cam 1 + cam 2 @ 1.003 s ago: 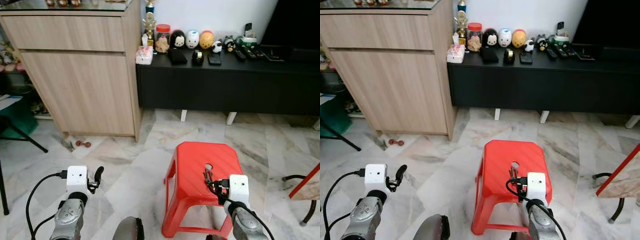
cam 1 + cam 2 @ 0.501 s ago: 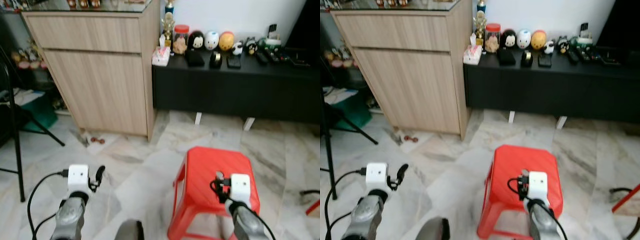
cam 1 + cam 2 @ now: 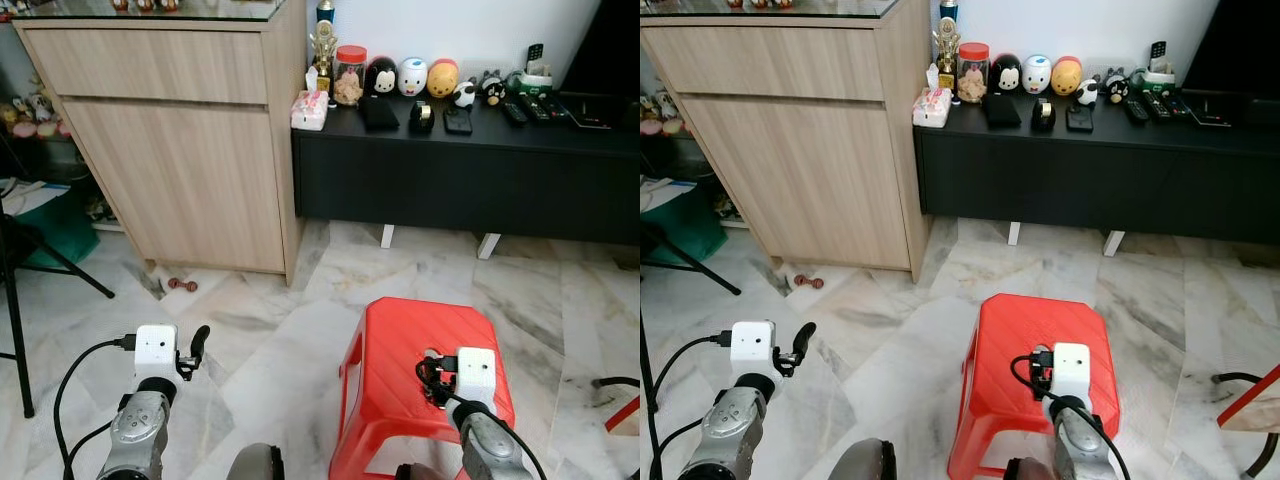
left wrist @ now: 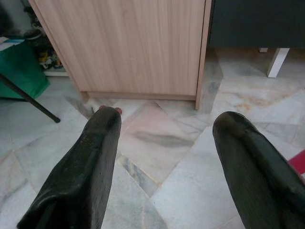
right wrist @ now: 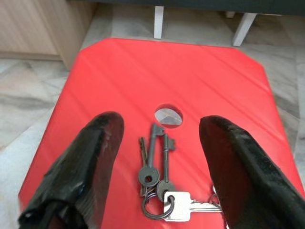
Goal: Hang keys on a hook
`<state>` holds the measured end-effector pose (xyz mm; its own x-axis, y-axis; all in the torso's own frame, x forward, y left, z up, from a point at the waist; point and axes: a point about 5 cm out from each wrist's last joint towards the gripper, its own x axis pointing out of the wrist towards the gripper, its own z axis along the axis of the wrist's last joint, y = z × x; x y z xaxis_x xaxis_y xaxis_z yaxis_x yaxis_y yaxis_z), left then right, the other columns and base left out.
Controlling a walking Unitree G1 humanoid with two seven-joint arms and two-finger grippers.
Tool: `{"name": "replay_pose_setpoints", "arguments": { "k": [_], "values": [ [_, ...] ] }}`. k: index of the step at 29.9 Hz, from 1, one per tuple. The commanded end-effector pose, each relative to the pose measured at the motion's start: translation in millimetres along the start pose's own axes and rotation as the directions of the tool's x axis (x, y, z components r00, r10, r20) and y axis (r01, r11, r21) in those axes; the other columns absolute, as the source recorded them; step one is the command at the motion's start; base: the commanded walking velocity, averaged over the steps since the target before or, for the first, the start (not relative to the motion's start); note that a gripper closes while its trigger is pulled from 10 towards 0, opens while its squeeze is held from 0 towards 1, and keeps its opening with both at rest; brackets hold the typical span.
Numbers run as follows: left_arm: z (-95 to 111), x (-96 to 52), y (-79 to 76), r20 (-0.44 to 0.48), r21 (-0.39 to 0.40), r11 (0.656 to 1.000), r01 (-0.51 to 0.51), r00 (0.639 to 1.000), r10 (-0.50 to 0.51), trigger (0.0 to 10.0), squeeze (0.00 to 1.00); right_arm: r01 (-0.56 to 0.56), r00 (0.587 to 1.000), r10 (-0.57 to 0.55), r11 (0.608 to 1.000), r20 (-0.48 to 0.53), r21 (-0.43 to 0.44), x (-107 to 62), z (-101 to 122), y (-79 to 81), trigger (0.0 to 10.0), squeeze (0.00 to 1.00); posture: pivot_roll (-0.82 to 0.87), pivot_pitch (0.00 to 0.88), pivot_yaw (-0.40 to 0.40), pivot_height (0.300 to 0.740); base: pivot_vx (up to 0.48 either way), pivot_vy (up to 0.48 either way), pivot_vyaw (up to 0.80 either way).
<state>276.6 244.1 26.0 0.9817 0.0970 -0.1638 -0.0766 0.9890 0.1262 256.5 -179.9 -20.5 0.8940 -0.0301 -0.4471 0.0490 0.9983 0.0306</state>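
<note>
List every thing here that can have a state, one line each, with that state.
keys: lying flat on the stool, not gripped
red stool: upright on the floor
right gripper: fingers open, above the keys
left gripper: fingers open, holding nothing, over the floor
wooden cabinet: drawer and door closed

The stool (image 5: 119, 76) is bright red. The keys (image 5: 159, 183) are grey. The floor (image 3: 260, 320) is white and grey marble.

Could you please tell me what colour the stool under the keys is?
The stool is bright red, clearest in the right wrist view.
</note>
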Motion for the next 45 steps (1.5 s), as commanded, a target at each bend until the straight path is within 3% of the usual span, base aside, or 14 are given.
{"name": "replay_pose_setpoints", "arguments": {
  "k": [1,6,24,45],
  "values": [
    [-3.2,-2.0,1.4,-0.012,-0.004,1.000,-0.006,1.000,0.006,10.0,0.00,-0.009,1.000,0.009,1.000,-0.001,-0.019,0.7,0.5,-0.4,10.0,0.00,0.15,0.000,-0.019,0.622,0.000,0.000,0.00],
    [-3.0,-1.9,0.7,-0.010,-0.007,1.000,-0.006,1.000,0.006,10.0,0.00,-0.002,1.000,0.002,1.000,-0.017,-0.028,0.0,-2.8,-0.8,10.0,0.00,0.16,0.000,-0.021,0.622,0.000,0.000,0.56],
    [-2.0,-1.9,1.2,-0.004,0.003,1.000,-0.006,1.000,0.006,10.0,0.00,0.004,0.999,-0.005,1.000,-0.036,-0.025,-0.3,-6.8,-0.4,10.0,0.00,0.15,0.000,-0.016,0.622,0.000,0.000,0.00],
    [-0.7,-0.8,0.1,-0.001,0.009,1.000,-0.006,1.000,0.007,10.0,0.00,0.005,0.999,-0.006,1.000,-0.048,-0.026,-0.6,-9.0,-1.3,10.0,0.00,0.15,0.000,-0.018,0.622,0.275,0.000,0.00]
  ]
}}
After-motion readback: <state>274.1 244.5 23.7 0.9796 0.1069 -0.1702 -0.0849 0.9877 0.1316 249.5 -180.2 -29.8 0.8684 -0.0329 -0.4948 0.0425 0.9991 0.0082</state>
